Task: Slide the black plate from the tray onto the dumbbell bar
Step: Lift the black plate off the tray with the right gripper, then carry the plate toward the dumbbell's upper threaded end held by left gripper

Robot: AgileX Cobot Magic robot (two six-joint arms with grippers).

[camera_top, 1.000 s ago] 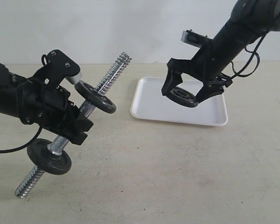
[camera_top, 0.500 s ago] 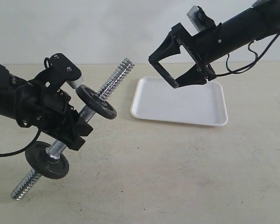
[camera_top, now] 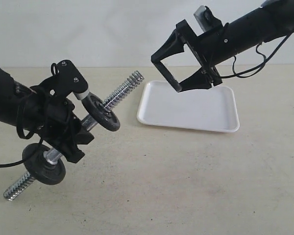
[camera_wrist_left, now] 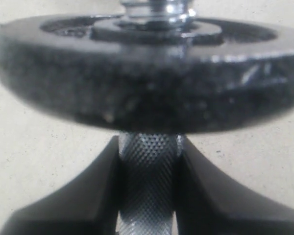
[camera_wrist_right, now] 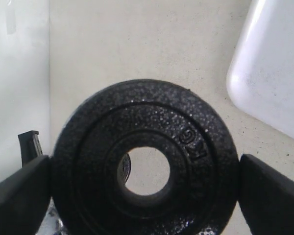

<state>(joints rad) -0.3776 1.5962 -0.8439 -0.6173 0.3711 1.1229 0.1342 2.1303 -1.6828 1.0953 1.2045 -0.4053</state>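
My right gripper (camera_top: pixel 167 73) is shut on the black plate (camera_top: pixel 162 70), holding it edge-on in the air above the left end of the white tray (camera_top: pixel 206 112). In the right wrist view the plate (camera_wrist_right: pixel 196 147) fills the space between the fingers (camera_wrist_right: pixel 272 196), its central hole open. My left gripper (camera_top: pixel 77 133) is shut on the dumbbell bar (camera_top: pixel 121 90), which tilts up toward the right with its threaded end free. Two matching black discs (camera_top: pixel 104 113) (camera_top: pixel 44 164) sit on it. In the left wrist view the fingers (camera_wrist_left: pixel 88 196) clamp the knurled bar (camera_wrist_left: pixel 148 186) under a disc (camera_wrist_left: pixel 137 88).
The tray holds nothing that I can see. The beige tabletop (camera_top: pixel 186 186) stretches in front, and a pale wall stands behind. A gap of less than half a plate's width separates the bar's upper tip from the held plate. The tray's corner (camera_wrist_right: pixel 274 73) shows beside the plate.
The right gripper lifted the plate off the tray, turned it edge-on and carried it left toward the bar. The left arm shifted the bar down and to the left.
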